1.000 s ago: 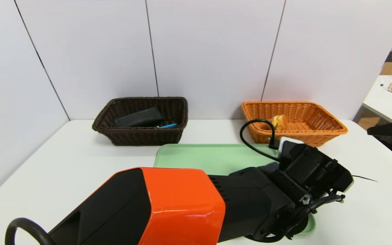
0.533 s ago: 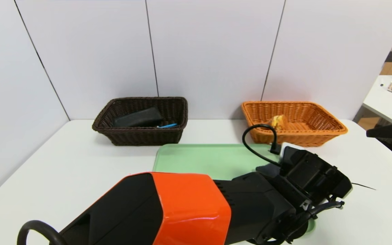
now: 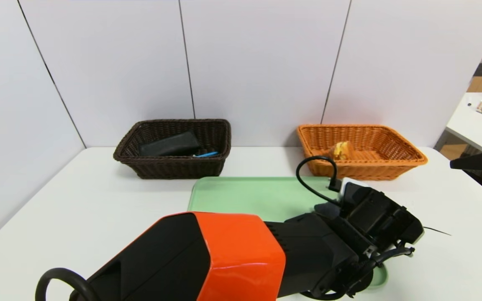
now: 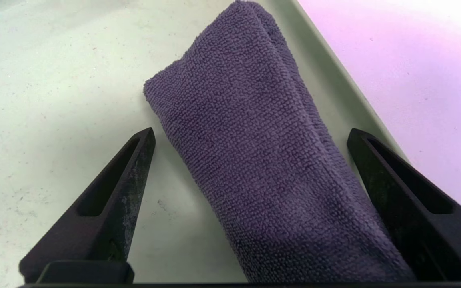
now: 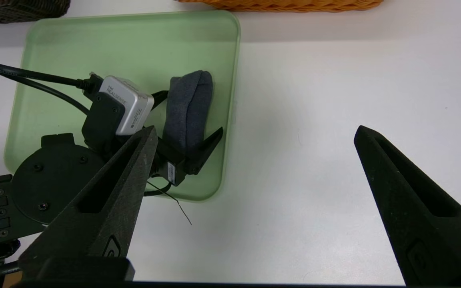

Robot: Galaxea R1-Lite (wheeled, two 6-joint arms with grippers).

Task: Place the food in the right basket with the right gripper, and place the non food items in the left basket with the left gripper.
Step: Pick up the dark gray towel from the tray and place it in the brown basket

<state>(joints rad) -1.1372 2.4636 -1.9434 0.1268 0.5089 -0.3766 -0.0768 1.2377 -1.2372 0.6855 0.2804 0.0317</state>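
A folded purple towel point(image 4: 254, 160) lies along the right edge of the green tray point(image 4: 54, 100). My left gripper point(image 4: 251, 133) is open and low over it, one finger on each side of the towel, neither pressing the cloth. In the head view the left wrist point(image 3: 375, 213) hides the towel. My right gripper point(image 5: 255, 130) is open over bare table to the right of the tray point(image 5: 134, 44), holding nothing. From there the towel point(image 5: 188, 108) shows between the left fingers point(image 5: 212, 140).
The brown left basket point(image 3: 174, 167) at the back holds a black case point(image 3: 170, 144) and a blue pen point(image 3: 206, 154). The orange right basket point(image 3: 391, 167) holds a yellow food packet point(image 3: 341, 149). A black cable point(image 3: 308, 175) loops above the left wrist.
My left arm has sunk lower over the tray's right end and drawn slightly nearer. Both grippers have stayed open.
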